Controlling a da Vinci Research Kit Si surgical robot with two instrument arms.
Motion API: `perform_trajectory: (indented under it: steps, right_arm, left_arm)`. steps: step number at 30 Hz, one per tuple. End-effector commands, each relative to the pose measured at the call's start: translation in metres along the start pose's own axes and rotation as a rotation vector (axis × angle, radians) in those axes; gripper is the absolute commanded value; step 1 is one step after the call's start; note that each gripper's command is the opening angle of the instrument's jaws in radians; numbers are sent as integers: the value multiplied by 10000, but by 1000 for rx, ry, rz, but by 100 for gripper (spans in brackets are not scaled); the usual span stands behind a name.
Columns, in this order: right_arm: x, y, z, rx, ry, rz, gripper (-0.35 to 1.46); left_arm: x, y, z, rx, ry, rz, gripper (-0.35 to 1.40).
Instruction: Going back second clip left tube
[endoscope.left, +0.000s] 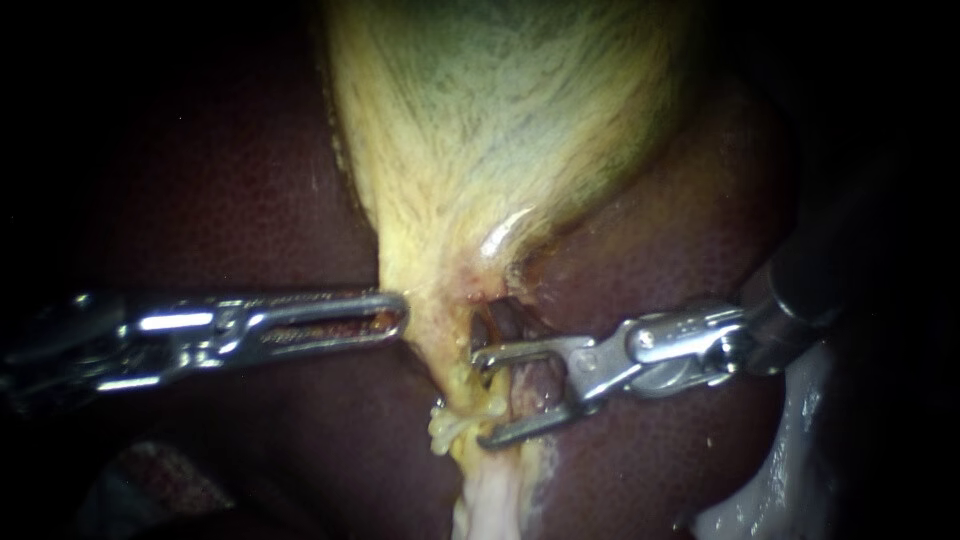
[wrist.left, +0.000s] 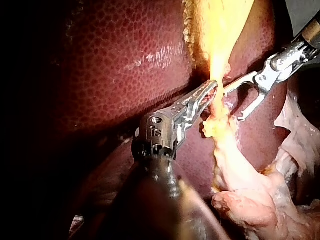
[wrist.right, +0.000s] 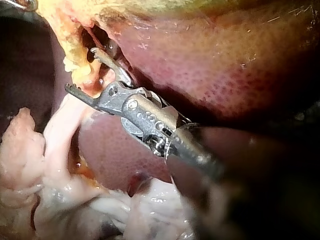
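The yellow-green gallbladder (endoscope.left: 500, 110) narrows to a neck that runs down into a pale strand (endoscope.left: 490, 495). My left instrument (endoscope.left: 398, 312) comes in from the left, and its long slotted jaws are shut on the left edge of that neck; the left wrist view shows the same hold on the yellow tissue (wrist.left: 212, 89). My right instrument (endoscope.left: 482, 397) enters from the right with its two thin hooked jaws open, their tips at the neck's right side. A yellowish tube (endoscope.left: 540, 385) lies between them, also seen from the right wrist (wrist.right: 80, 69). I cannot make out a clip.
Dark red liver (endoscope.left: 250, 200) surrounds the neck on both sides. Pale fatty tissue (endoscope.left: 780, 480) lies at the lower right, beneath the right instrument's shaft (wrist.right: 40, 165). Yellow fat nubs (endoscope.left: 450, 425) hang beside the lower jaw.
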Motion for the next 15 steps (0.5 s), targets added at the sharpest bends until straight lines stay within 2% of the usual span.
perform_trajectory:
  steps: [1, 5, 15]
  right_arm:
    - [1, -2, -6, 3, 0, -9, 60]
    - [8, -9, -29, -1, 0, -51, 60]
    - [35, -11, -85, -29, -3, -127, 60]
  left_arm:
    - [0, 1, 0, 0, 0, 0, -35]
    - [-1, 2, 2, 0, 0, 0, -35]
    - [1, 6, 8, -1, -1, 1, -35]
